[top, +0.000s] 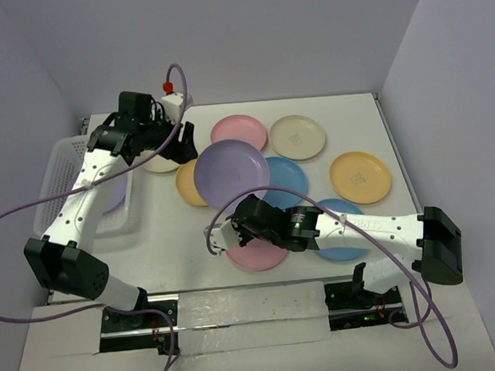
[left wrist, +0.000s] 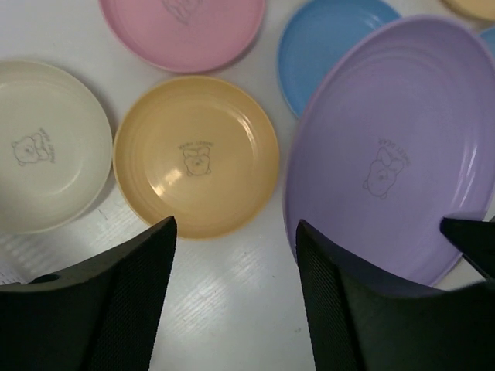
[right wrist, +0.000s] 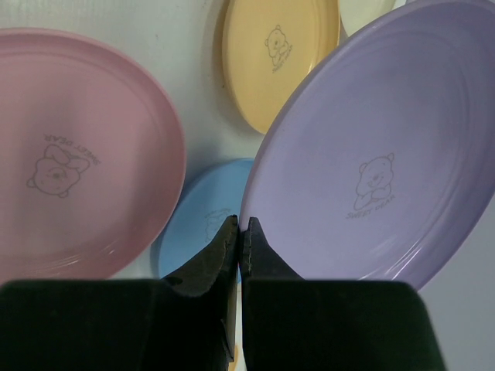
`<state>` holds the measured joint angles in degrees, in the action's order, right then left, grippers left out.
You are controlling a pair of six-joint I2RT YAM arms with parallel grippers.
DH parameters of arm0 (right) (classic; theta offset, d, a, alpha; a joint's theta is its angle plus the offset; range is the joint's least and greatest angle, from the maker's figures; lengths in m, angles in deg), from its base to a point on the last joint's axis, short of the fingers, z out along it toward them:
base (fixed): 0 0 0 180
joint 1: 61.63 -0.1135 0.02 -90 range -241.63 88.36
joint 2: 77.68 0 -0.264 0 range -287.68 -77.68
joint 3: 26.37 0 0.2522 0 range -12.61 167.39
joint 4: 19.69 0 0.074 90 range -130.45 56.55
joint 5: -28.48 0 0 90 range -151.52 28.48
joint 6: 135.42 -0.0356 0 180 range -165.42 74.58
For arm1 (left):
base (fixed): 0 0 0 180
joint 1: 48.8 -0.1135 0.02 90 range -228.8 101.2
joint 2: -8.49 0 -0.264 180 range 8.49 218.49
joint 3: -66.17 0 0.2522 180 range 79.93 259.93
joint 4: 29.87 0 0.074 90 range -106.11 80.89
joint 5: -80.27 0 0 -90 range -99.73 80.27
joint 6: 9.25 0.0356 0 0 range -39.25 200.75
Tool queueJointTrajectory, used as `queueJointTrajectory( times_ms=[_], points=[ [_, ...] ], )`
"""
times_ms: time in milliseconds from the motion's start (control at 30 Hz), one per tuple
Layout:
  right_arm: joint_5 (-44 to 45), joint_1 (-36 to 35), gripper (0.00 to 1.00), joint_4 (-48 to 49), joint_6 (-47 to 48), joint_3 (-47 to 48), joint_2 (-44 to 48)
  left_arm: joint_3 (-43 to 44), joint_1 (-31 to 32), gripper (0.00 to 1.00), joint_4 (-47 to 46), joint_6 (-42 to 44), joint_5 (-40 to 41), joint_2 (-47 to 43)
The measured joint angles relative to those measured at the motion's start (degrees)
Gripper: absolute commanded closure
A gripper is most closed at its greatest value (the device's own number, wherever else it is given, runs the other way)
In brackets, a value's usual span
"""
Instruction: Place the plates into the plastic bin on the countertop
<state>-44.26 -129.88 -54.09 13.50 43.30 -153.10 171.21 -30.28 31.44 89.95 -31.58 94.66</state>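
Your right fingers are clamped on the rim of the purple plate, holding it tilted up over the counter. Your left fingers are apart, just beside it.

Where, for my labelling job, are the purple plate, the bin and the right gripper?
purple plate (top: 231, 174), top view, middle of its face
bin (top: 63, 160), top view, mesh wall at its far left corner
right gripper (right wrist: 240, 232), right wrist view, between its fingertips on the plate's rim

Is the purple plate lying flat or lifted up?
Lifted and tilted. The right gripper pinches the purple plate by its rim, and it hangs over the blue plate and orange plate, covering part of each.
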Motion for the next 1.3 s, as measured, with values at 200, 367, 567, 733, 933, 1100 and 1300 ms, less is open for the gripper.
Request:
queueJointTrajectory(
  times_ms=[200,367,567,733,933,1100,1300],
  points=[
    [0.18,-1.32,1.00,-2.59,-1.36,2.87,-0.34,-1.67,1.95,0.45,0.75,1.02,1.70,0.78],
    [0.23,-2.78,1.00,-3.81,-2.10,4.22,-0.98,-2.28,3.17,0.50,0.73,1.81,2.41,1.00],
    [0.25,-3.86,1.00,-4.04,-2.41,4.81,-1.84,-2.49,3.27,0.92,0.72,1.62,1.98,1.71],
    [0.84,-4.27,0.91,-3.81,-2.66,5.04,-2.18,-2.64,3.74,1.00,0.68,0.69,1.41,1.94],
    [2.83,-4.79,0.53,-2.35,-3.20,5.18,-2.23,-3.57,2.91,1.00,0.26,-0.17,1.82,1.94],
    [5.09,-4.85,0.00,0.13,-3.62,5.19,-2.23,-3.94,-1.75,1.00,0.28,-0.38,1.19,1.94],
    [6.53,-4.69,0.00,1.54,-4.29,5.17,-2.21,-3.94,-10.96,1.00,0.28,-1.52,-1.12,1.71]
  ],
)
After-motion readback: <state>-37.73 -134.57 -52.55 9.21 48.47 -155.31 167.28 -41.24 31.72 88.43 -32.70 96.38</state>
